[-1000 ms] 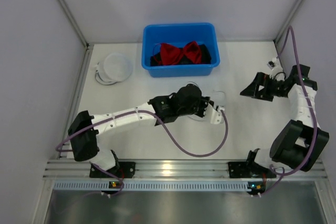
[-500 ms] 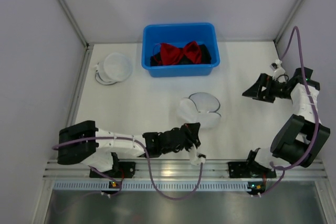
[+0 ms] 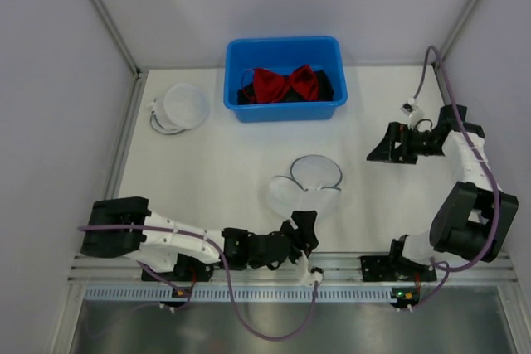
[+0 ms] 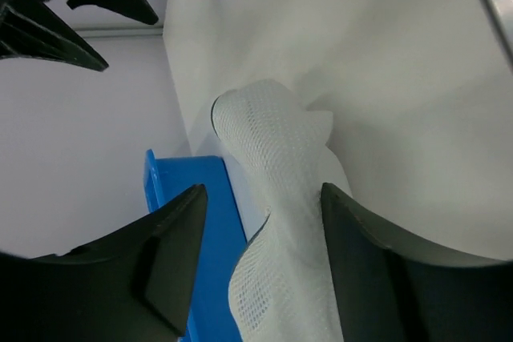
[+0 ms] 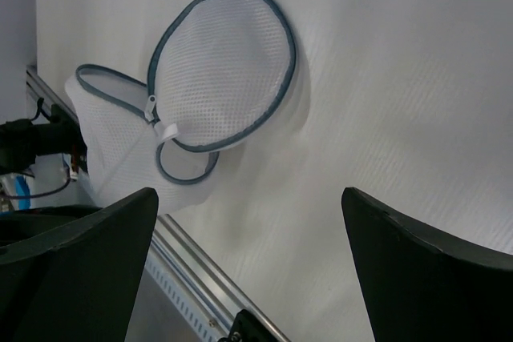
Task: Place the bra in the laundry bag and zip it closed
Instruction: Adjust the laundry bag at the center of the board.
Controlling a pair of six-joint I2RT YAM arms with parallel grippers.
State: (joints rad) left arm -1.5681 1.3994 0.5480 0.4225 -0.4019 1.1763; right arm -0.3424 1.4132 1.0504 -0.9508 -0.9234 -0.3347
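The bra (image 3: 286,83) lies red in the blue bin (image 3: 282,46) at the top centre of the overhead view, so nothing is packed yet. The laundry bag (image 3: 309,186) sits in the middle of the table (image 3: 216,163), its round flap unzipped and folded back, well apart from the bin.

The left claw (image 4: 263,198) is at the bag's lower edge, near the bottom rail. In its wrist view the jaws stand partly apart with white mesh running up between them. A sliver of blue shows beside one finger, so I cannot tell whether the mesh is truly pinched. The right claw (image 5: 248,198) is wide open and holds nothing, at the right of the overhead view, looking across at the bag.

The step in hand looks like readying the bag's mouth. To do it well, the left claw should close on a single layer at the rim, not both, and lift it only enough to keep the opening gaping toward the bin. The right claw can then fetch the bra by its middle.
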